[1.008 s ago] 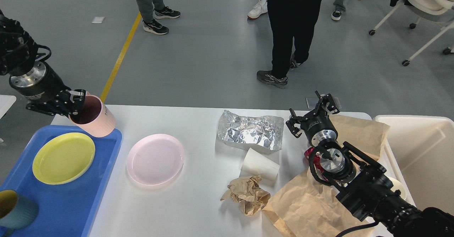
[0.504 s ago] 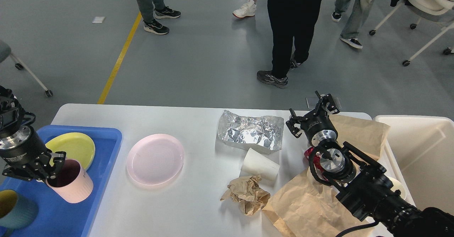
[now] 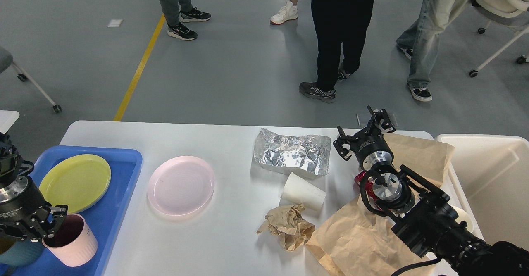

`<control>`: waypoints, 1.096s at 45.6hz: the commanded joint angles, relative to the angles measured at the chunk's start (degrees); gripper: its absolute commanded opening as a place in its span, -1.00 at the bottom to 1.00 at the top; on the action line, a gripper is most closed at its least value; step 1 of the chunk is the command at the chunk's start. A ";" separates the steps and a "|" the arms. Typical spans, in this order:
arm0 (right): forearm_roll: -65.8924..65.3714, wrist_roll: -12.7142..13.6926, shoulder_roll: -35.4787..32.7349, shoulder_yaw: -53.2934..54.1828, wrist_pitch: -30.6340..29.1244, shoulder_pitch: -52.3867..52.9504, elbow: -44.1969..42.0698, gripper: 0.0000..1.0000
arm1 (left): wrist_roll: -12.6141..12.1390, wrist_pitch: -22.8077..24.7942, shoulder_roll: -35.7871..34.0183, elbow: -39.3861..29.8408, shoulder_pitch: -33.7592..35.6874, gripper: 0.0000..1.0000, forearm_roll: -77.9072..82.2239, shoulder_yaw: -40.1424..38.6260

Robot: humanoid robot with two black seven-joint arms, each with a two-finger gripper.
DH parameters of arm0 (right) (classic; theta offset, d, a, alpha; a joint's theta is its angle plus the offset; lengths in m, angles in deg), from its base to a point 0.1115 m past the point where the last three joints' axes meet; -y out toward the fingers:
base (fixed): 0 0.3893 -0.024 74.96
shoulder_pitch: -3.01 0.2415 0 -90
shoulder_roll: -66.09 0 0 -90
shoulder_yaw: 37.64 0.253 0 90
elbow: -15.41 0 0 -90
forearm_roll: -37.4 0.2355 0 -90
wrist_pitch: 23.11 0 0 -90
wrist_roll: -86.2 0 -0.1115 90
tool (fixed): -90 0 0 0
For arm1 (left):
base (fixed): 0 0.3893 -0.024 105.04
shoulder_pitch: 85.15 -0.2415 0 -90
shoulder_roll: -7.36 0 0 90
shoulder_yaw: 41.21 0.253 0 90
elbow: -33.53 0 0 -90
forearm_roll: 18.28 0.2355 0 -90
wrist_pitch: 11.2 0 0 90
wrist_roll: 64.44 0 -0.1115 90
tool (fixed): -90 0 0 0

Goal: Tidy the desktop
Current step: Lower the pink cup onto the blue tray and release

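The white desktop point(image 3: 231, 143) holds a pink plate point(image 3: 180, 185), a sheet of crumpled foil point(image 3: 293, 152), a white paper cup point(image 3: 303, 191) lying on its side and a crumpled brown paper ball point(image 3: 287, 225). My left gripper point(image 3: 46, 225) is shut on the rim of a pink cup point(image 3: 74, 245), which is upright at the near end of the blue tray point(image 3: 120, 201). A yellow plate point(image 3: 75, 182) lies in the tray. My right gripper point(image 3: 363, 130) is open and empty near the far right edge, above brown paper point(image 3: 417, 152).
A teal cup point(image 3: 18, 253) stands at the tray's near left corner, beside the pink cup. More brown paper point(image 3: 351, 239) and a red thing point(image 3: 360, 178) lie under my right arm. A cream-white bin point(image 3: 487, 172) stands at the right. People stand beyond the table.
My left gripper carried the pink cup from the tray's far edge toward me, down to the tray's near end by the teal cup. The right arm has not moved.
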 commanded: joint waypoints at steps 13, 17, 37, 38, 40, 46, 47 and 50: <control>0.00 -0.03 0.02 0.00 0.09 0.00 0.00 1.00 | -0.15 0.01 -0.02 1.56 -1.54 -1.00 0.00 0.01; 0.00 -0.03 0.02 0.00 0.00 0.00 0.00 1.00 | -0.41 0.01 0.06 1.56 -2.33 -1.00 0.09 0.10; 0.00 -0.03 0.02 0.00 0.00 0.00 0.00 1.00 | -0.85 0.01 0.24 1.47 -2.33 -0.67 0.26 0.18; 0.00 0.06 0.02 0.00 0.00 0.00 0.00 1.00 | -0.85 0.01 0.24 1.47 -2.33 -0.65 0.26 0.18; 0.00 -0.03 -0.06 0.00 0.00 0.00 0.00 1.00 | -0.85 0.01 0.24 1.47 -2.33 -0.61 0.26 0.18; 0.00 -0.03 0.02 0.00 0.00 0.00 0.00 1.00 | -0.94 0.01 0.15 1.39 -1.89 -0.37 0.44 0.18; 0.00 -0.03 0.02 0.00 0.00 0.00 0.00 1.00 | -0.94 0.01 0.15 1.39 -1.72 -0.30 0.53 0.18; 0.00 -0.03 0.02 0.00 0.00 0.00 0.00 1.00 | -0.94 0.01 0.06 1.30 -1.19 -0.01 0.70 0.18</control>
